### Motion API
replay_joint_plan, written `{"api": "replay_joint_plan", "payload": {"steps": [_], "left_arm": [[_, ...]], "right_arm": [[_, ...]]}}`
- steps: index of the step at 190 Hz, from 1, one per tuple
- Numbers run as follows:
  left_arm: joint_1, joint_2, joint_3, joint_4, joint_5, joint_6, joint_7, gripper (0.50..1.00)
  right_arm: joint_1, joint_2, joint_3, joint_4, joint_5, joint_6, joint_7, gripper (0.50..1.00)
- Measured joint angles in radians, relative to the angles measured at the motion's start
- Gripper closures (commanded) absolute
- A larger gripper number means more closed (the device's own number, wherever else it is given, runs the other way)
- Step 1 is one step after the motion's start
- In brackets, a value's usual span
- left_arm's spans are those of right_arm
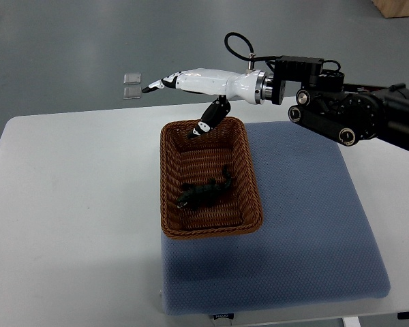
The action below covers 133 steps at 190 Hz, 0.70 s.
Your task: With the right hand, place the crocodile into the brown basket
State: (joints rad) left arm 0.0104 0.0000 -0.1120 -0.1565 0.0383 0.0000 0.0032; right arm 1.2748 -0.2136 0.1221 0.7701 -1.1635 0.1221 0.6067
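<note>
Lying inside the basket (pixel 172 170), the crocodile (pixel 204 193) is seen on the woven floor, toward the near half and about midway across. It is dark, almost black, and stretched on a slant — one end near the lower left of the floor, the other pointing up toward the right wall. It is touched by nothing.

The basket is brown wicker, roughly rectangular, with its long sides running away from the camera. It is set on the left edge of a blue mat (pixel 313 225), so that its left wall stands about at the line where the mat meets the bare worktop (pixel 68 204). The worktop is white, and the mat covers most of its right part.

The right hand (pixel 180 92) is held above the far end of the basket, well apart from the crocodile. Its white fingers (pixel 165 82) are extended and point left, past the basket's far rim, over the grey floor (pixel 54 48) beyond the worktop. The thumb (pixel 213 114) is angled downward, its dark tip close over the far rim of the basket. Nothing is held — the hand is spread and empty. The forearm is white near the wrist and is joined to black joints that enter from the right edge.

Two small pale squares (pixel 131 84) are seen on the floor just left of the fingertips, one behind the other.
</note>
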Motion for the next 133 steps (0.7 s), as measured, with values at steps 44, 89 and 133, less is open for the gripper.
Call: {"api": "replay_joint_plan", "payload": {"steps": [44, 89, 133], "left_arm": [[-0.001, 0.0, 0.0, 0.0, 0.0, 0.0, 0.0, 0.5], [0.0, 0.0, 0.0, 0.0, 0.0, 0.0, 0.0, 0.5], [-0.001, 0.0, 0.0, 0.0, 0.0, 0.0, 0.0, 0.5]], "right_arm": [[-0.075, -0.119, 0.133, -0.015, 0.451, 0.232, -0.178, 0.57], [-0.197, -0.136, 0.156, -0.117, 0.901, 0.275, -0.258, 0.57], [-0.278, -0.128, 0.157, -0.232, 1.209, 0.289, -0.403, 0.57]]}}
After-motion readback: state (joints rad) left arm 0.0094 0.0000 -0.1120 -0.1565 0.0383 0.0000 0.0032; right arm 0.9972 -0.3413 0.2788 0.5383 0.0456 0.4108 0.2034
